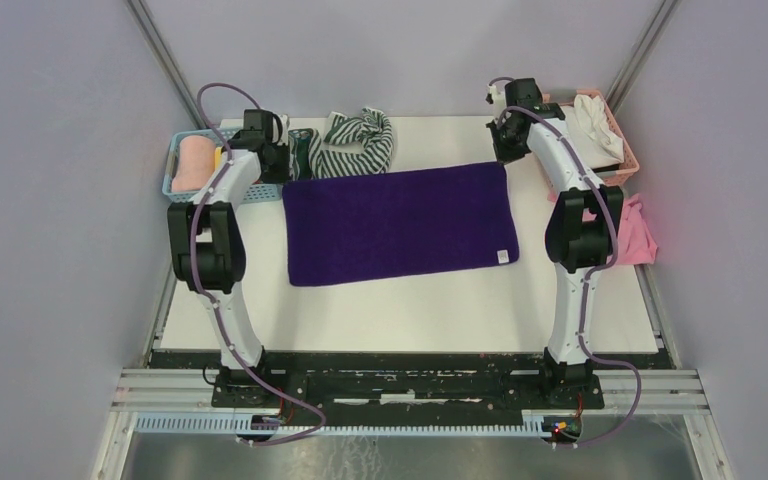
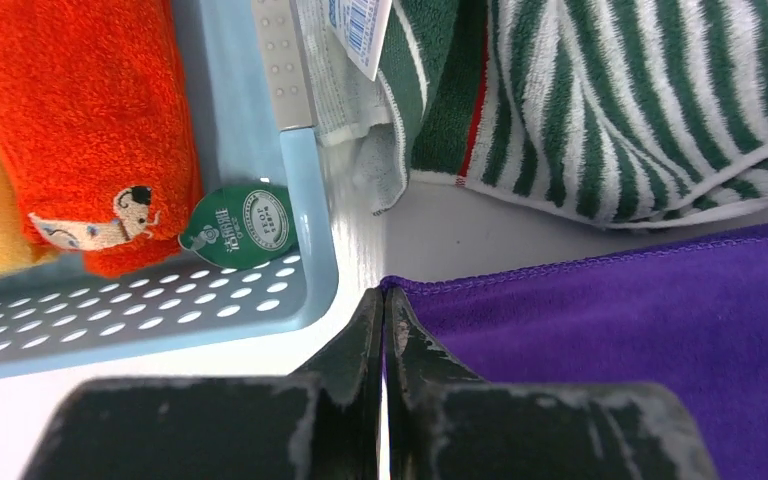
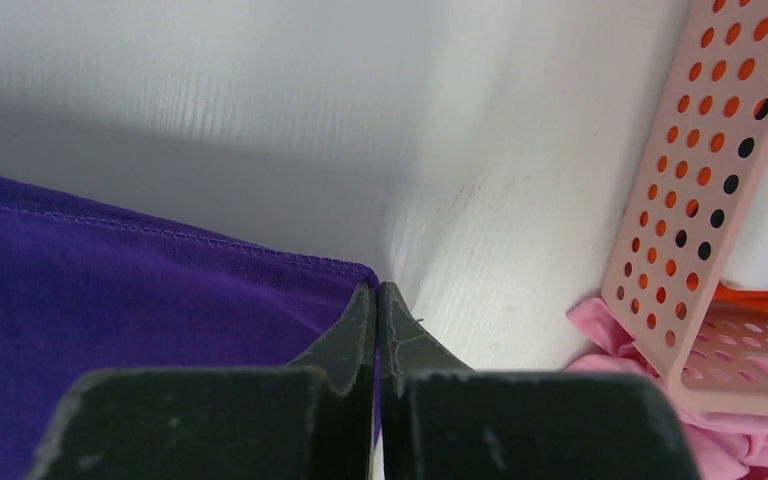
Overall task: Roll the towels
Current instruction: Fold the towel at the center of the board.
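Purple cloth (image 1: 400, 225) is spread flat across the middle of the bench (image 1: 410, 315), long side running left to right, with a little white tag (image 1: 503, 256) at its near right corner. My left pincer (image 2: 384, 300) is pinched tight on the far left corner. My right pincer (image 3: 377, 295) is doing the same on the far right corner. In both wrist views a sliver of purple is squeezed between the closed jaws.

The striped towel (image 1: 355, 140) sits in a crumpled heap at the bench's far edge, just behind the cloth's left half. A blue basket (image 2: 310, 200) holding an orange towel (image 2: 90, 110) is at the left edge, right by my left pincer. A pink basket (image 3: 700, 200) stands at the far right corner.
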You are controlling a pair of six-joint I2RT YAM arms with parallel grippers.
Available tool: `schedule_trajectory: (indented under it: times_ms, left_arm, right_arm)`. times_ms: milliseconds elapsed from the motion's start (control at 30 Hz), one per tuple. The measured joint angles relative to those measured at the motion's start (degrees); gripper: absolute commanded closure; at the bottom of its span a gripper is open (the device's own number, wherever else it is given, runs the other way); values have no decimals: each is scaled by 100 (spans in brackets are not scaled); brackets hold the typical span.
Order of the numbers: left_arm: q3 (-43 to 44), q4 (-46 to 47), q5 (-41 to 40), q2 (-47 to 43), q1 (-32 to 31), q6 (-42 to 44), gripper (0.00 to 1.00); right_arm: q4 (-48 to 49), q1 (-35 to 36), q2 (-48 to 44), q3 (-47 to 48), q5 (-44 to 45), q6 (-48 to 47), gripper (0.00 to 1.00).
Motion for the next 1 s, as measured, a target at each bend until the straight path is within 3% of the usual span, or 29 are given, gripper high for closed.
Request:
schedule_trajectory:
  times_ms: [167,567,733,1000]
  left_arm:
    - [-214,136,98,-352,0,-7,97]
    - [-1991,328,96,-1563,0,-614,97]
    - [-2688,415,107,-2164,0,-1165,97]
    - [-4631,990,101,-3473,0,-2339,97]
  right_arm:
    - [74,0,-175,-289,72,0,99]
    - [643,2,-1633,-2535,168,37,99]
    - [942,2,-2426,-3486,535,507,99]
    - [1906,2,-3506,-5598,756,1674,100]
